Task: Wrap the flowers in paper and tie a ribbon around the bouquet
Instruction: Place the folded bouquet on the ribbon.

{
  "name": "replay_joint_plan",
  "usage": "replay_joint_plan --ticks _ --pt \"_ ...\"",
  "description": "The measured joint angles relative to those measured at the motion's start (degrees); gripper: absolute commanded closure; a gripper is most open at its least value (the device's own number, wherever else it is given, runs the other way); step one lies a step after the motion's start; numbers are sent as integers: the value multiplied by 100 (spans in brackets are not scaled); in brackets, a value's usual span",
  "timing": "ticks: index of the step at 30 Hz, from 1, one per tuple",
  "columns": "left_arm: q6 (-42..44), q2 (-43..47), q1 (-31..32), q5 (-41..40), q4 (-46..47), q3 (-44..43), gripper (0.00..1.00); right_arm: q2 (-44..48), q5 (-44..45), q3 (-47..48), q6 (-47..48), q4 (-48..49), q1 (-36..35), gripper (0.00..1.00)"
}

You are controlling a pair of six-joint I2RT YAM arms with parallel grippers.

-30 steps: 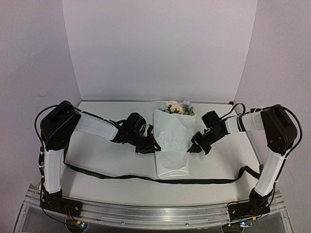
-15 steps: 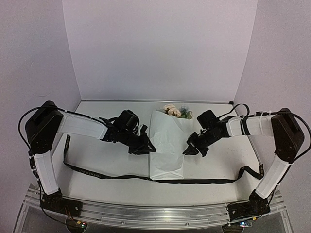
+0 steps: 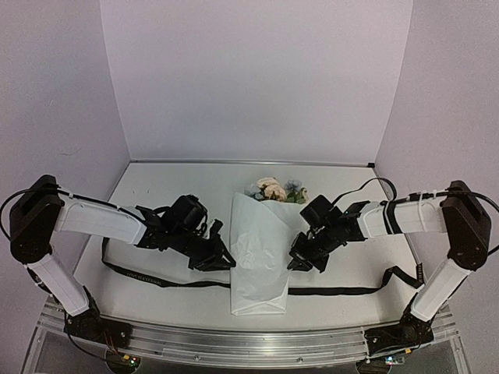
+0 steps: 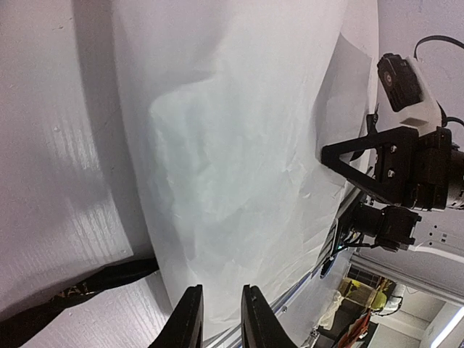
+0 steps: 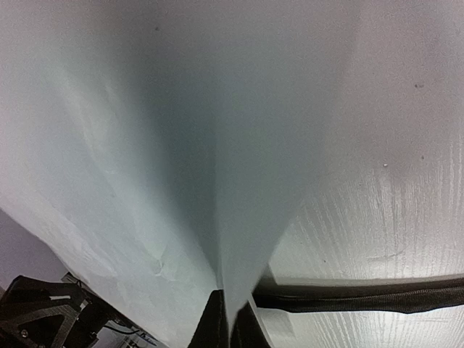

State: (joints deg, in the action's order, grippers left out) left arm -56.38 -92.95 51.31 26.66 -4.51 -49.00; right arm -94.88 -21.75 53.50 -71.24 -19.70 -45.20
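Wrapping looks done: peach and pale blue flowers (image 3: 274,189) lie centrally inside folded white tissue paper (image 3: 261,249), right gripper (image 3: 297,264) pinched tight on its edge, left gripper (image 3: 224,262) narrowly parted, holding nothing, long black printed ribbon (image 3: 335,291) untied beneath.

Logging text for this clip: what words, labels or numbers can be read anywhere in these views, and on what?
On the ribbon: pale gold lettering printed along it, too small and blurred to read in full in any view.
On the paper: no print visible.
Nothing else shows readable text.
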Motion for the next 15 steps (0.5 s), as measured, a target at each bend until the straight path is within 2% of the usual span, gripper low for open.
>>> replay_joint_plan --ticks 6,9,13,15 --pt "-158 390 101 -203 5 324 76 69 342 -154 -77 7 -299 98" --pt "-254 569 103 -452 -40 435 68 88 475 -206 -67 -2 -363 72" --pt "-487 1140 103 -1281 -472 504 53 263 611 -215 122 -184 -375 49" --pt "-738 1634 104 -2012 -887 560 50 467 696 -209 312 -432 -375 42"
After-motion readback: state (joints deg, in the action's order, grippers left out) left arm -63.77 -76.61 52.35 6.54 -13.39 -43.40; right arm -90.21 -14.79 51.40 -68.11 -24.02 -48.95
